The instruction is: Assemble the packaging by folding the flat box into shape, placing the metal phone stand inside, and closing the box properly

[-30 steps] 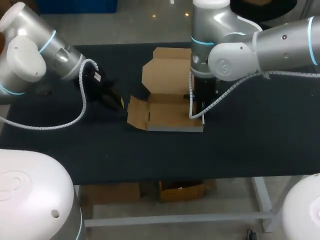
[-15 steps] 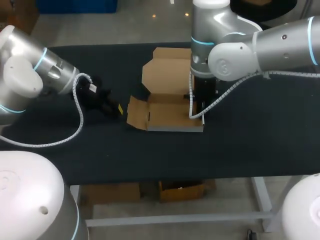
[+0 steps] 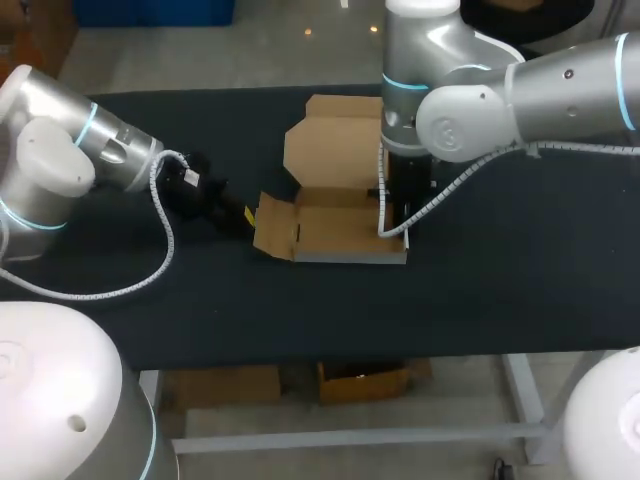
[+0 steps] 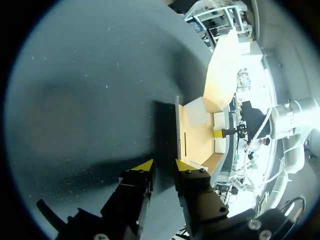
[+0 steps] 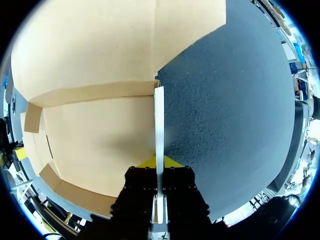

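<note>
Cardboard this thin is light and springy, so the half-folded box [image 3: 335, 225], open in the middle of the table [image 3: 500, 290], will likely skid or spring back unless pinched at an edge beside a crease. The right gripper [image 5: 159, 162] is clamped on its right side wall [image 5: 158, 120], a finger on each face, a sound anchor; the left gripper [image 4: 164, 164] hovers empty, fingers slightly apart, just short of the raised left flap [image 3: 272, 225]
</note>
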